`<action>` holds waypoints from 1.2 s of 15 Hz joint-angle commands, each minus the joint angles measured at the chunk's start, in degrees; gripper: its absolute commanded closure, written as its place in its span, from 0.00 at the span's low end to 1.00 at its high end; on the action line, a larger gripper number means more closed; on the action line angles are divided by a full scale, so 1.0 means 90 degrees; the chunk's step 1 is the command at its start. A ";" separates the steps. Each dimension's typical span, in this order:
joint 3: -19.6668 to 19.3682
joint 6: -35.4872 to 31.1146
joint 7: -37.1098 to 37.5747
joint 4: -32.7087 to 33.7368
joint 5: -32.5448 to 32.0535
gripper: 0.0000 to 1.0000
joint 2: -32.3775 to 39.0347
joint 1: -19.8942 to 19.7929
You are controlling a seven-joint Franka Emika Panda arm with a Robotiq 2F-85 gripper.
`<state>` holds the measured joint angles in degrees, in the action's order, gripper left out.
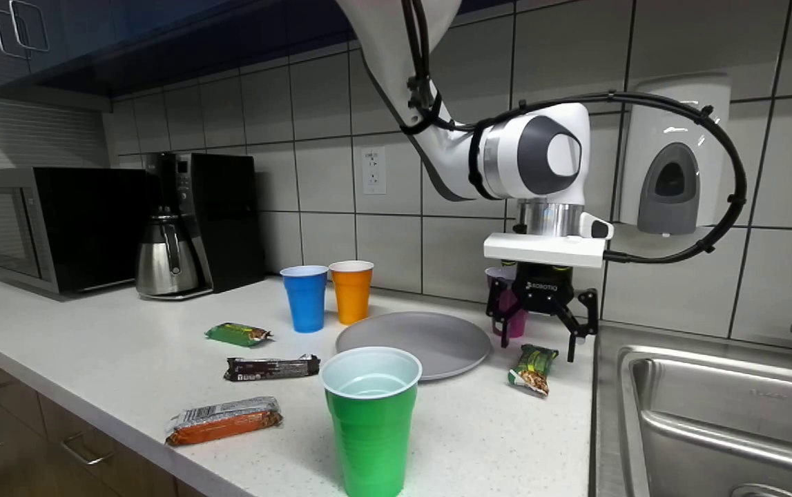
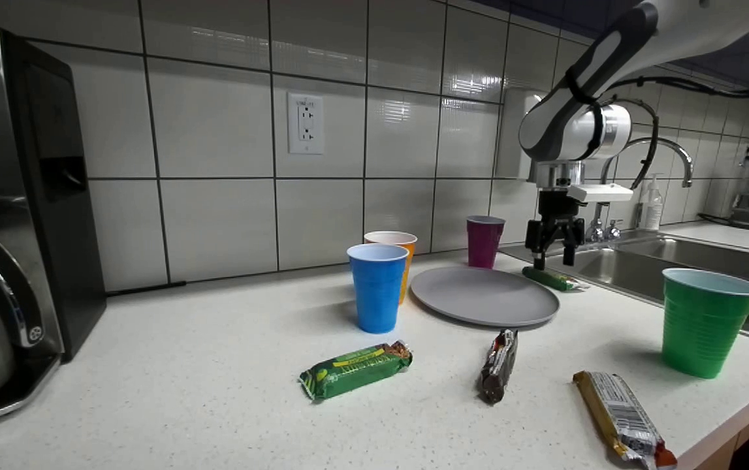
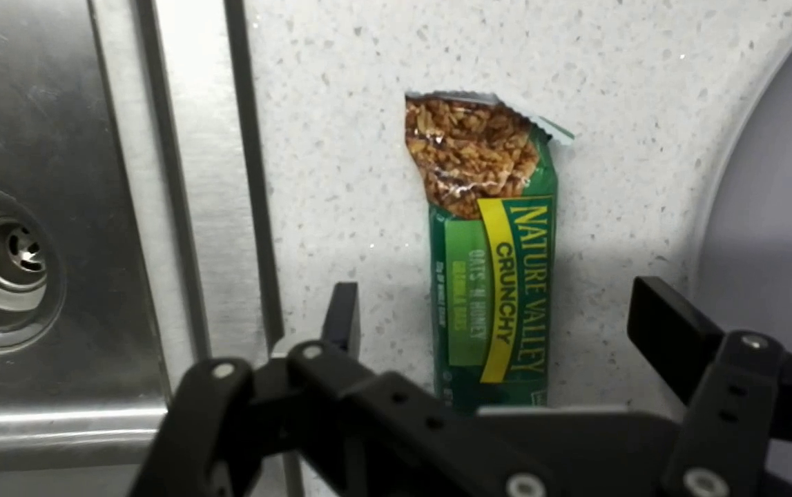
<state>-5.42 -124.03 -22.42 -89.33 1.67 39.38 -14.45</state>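
grey plate and sink flank granola bar

The oblong green granola bar is wrapped in glossy plastic; a smooth matt finish is shown by the round grey plate.

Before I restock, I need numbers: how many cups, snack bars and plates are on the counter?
Blue cup, orange cup, purple cup, green cup: 4 cups
Green bar, another green bar, brown bar, orange-silver bar: 4 bars
Grey plate: 1 plate
Total: 9
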 commanded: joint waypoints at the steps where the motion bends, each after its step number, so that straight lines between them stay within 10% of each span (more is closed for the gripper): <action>1: 0.0076 0.0142 -0.0035 0.0459 -0.0160 0.00 0.0281 -0.0089; 15: 0.0101 0.0167 -0.0025 0.0760 -0.0219 0.00 0.0530 -0.0067; 16: 0.0105 0.0169 -0.0027 0.0764 -0.0223 0.25 0.0537 -0.0069; 18: 0.0108 0.0160 -0.0029 0.0758 -0.0235 0.34 0.0538 -0.0066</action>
<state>-5.18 -123.94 -22.42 -84.19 0.99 43.73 -14.43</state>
